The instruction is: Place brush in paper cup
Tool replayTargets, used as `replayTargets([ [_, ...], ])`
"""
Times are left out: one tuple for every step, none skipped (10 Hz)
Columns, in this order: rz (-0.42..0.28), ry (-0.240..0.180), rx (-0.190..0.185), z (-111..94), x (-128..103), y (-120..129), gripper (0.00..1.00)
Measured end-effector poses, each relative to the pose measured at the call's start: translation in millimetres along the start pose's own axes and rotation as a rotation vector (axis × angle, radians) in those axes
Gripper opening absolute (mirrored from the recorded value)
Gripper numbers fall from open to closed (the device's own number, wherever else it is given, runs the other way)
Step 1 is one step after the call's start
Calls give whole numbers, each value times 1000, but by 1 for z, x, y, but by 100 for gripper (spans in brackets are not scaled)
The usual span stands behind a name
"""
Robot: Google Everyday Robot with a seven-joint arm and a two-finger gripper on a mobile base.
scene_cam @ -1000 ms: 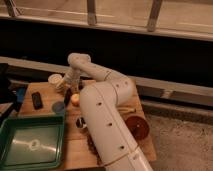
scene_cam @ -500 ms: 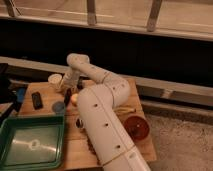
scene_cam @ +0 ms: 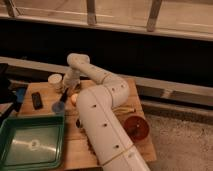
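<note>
Dim, warm light; hand [scene_cam: 66, 91] shadowed beside paper cup [scene_cam: 55, 80].

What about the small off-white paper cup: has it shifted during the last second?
No. The off-white paper cup stays put beyond the green rectangular tray; the claw hangs close beside it.

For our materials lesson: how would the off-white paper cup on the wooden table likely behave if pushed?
The paper cup looks small and is made of paper, so it is probably light and would slide easily. It stands upright, so a knock near its rim may well tip it. The claw hangs just beside it, so a careless approach could bump it.
</note>
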Motion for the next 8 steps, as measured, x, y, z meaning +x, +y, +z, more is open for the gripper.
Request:
replayTargets([
  [1, 2, 1, 1, 1, 0, 0],
  [1, 4, 4, 1, 1, 0, 0],
  [2, 4, 6, 1, 1, 0, 0],
  [1, 4, 7, 1, 1, 0, 4],
  [1, 4, 8, 1, 1, 0, 14],
  [1, 4, 8, 1, 1, 0, 25],
  [1, 4, 8, 1, 1, 0, 34],
  [1, 4, 8, 1, 1, -1, 45],
])
